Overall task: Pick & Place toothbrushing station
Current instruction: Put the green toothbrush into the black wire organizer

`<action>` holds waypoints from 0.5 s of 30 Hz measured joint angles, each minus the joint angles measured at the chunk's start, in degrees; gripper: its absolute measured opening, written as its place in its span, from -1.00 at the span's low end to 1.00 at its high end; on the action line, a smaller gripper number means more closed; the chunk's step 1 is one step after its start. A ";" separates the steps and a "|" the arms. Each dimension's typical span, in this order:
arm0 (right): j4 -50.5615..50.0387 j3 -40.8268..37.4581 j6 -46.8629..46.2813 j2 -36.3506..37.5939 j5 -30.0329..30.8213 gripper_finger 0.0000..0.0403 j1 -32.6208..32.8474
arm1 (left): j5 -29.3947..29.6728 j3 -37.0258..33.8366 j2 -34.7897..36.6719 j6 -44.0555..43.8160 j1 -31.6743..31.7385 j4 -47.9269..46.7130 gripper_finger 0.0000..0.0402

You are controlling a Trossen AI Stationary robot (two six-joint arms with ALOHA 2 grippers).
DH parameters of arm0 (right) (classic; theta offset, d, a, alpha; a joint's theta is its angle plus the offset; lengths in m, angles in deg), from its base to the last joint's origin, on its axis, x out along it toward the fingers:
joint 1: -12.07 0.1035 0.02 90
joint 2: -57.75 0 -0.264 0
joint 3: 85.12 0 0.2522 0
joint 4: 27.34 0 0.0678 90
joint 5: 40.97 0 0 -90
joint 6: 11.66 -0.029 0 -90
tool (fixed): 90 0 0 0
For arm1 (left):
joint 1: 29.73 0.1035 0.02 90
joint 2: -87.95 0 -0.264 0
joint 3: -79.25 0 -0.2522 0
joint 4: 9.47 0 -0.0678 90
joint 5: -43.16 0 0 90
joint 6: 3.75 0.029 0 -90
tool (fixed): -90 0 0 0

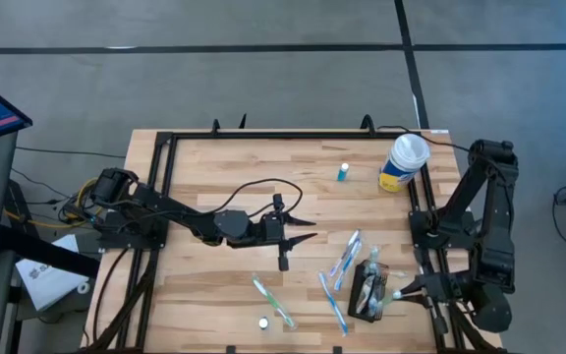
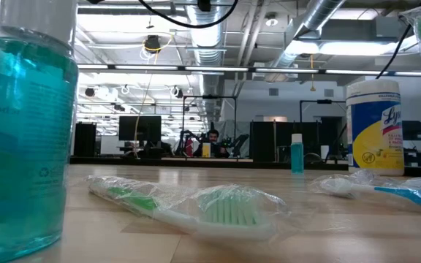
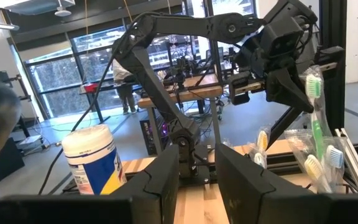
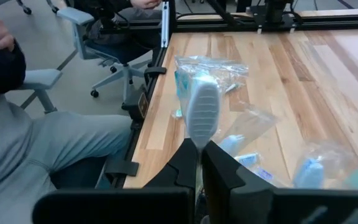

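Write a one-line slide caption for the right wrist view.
Right pincer shut on a wrapped toothbrush, its head upright above more wrapped toothbrushes at the wooden table's edge.

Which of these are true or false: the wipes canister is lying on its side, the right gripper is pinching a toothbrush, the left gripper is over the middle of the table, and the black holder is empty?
1. The wipes canister lies on its side. False: it stands upright near the table's far right corner.
2. The right gripper is shut on a toothbrush. True.
3. The left gripper is over the middle of the table. True; it holds nothing.
4. The black holder is empty. False: wrapped toothbrushes sit in it.
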 joint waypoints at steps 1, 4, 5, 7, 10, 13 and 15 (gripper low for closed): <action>0.07 0.00 -0.27 -0.28 -0.01 -0.99 0.00 | 0.00 0.00 0.00 0.00 0.00 0.00 -0.51; 0.54 0.00 -0.44 -1.26 -0.18 -0.99 -0.12 | 0.00 0.00 0.00 0.00 0.01 0.00 -0.51; 0.56 0.00 -0.44 -1.59 -0.20 -0.99 -0.11 | 0.00 0.00 0.00 0.00 0.00 -0.02 -0.51; 0.55 0.00 -0.44 -2.22 -0.33 -0.99 -0.13 | 0.00 0.00 0.00 0.00 0.00 -0.04 -0.51; 0.61 0.00 -0.46 -3.27 -0.37 -0.99 -0.11 | 0.00 0.00 0.00 0.00 0.01 -0.09 -0.51; 0.87 -0.04 -0.86 -4.01 -0.35 -0.99 -0.11 | 0.00 0.00 0.00 -0.02 0.02 -0.15 -0.51; 0.81 -0.04 -1.31 -4.70 -0.29 -0.99 -0.11 | 0.00 0.00 0.00 -0.04 0.00 -0.17 -0.51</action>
